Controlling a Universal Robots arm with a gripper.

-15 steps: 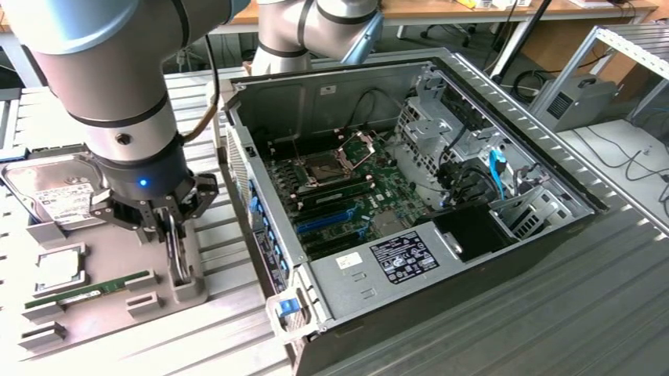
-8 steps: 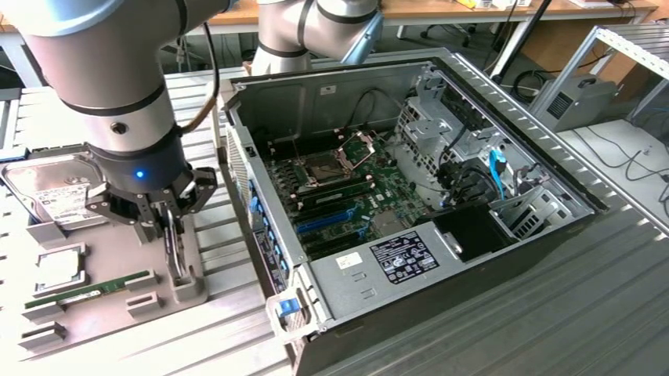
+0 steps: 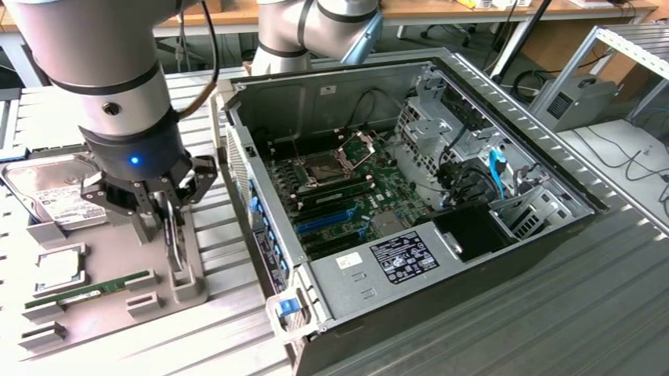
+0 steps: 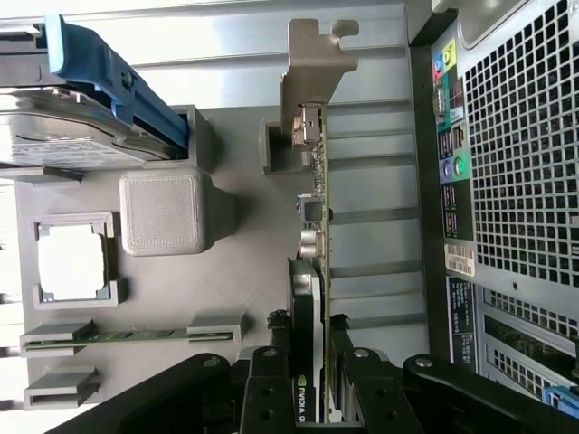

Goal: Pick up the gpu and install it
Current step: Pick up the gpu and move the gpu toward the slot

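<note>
The gpu point(image 4: 318, 185) is a thin dark card standing on edge, with its silvery metal bracket point(image 4: 312, 63) at one end. It sits in the grey holder blocks of the parts tray point(image 4: 244, 271). My gripper point(image 4: 309, 330) straddles the card's black cooler, one finger point(image 4: 276, 348) on each side and pressed against it. In the exterior view the gripper point(image 3: 168, 227) hangs straight down over the tray at the exterior view's left, with the gpu point(image 3: 180, 254) between its fingers. The open computer case point(image 3: 418, 196) lies beside the tray, its blue expansion slots point(image 3: 324, 223) showing on the motherboard.
Also on the tray are a hard drive point(image 3: 52, 192), a processor point(image 3: 61, 270) and a green memory stick point(image 3: 89, 290). A blue caddy handle point(image 4: 109, 72) sits on the drive. The case's rear panel point(image 4: 516, 181) stands close beside the gpu. A second arm's base point(image 3: 303, 31) rises behind the case.
</note>
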